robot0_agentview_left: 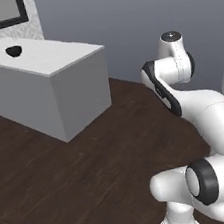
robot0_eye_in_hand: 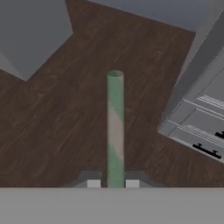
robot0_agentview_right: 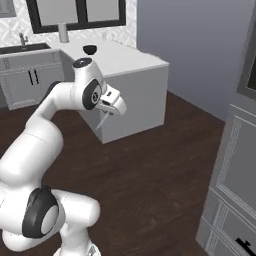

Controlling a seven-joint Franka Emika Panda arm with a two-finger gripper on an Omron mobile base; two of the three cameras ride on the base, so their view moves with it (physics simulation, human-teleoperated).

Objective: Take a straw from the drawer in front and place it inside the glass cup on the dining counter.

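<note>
My gripper (robot0_eye_in_hand: 113,183) is shut on the straw (robot0_eye_in_hand: 115,127), a thin pale green-and-white tube that sticks straight out from between the fingertips (robot0_eye_in_hand: 93,183) over the dark wood floor. From the right base, the gripper (robot0_agentview_right: 109,109) hangs in the air in front of the dining counter (robot0_agentview_right: 131,60), and the straw (robot0_agentview_right: 101,120) slants down from it. The same white counter (robot0_agentview_left: 51,57) stands at the upper left of the left base view, well away from the arm. I cannot make out the glass cup on it. The drawer is in view at the lower right of the right base view.
A dark bowl (robot0_agentview_right: 90,49) (robot0_agentview_left: 13,50) and a paper-towel roll (robot0_agentview_right: 63,32) stand on the counter. Grey cabinet fronts with black handles (robot0_agentview_right: 235,210) (robot0_eye_in_hand: 205,131) rise at the right. A sink unit (robot0_agentview_right: 25,75) sits at the back left. Open wood floor (robot0_agentview_left: 68,180) lies between.
</note>
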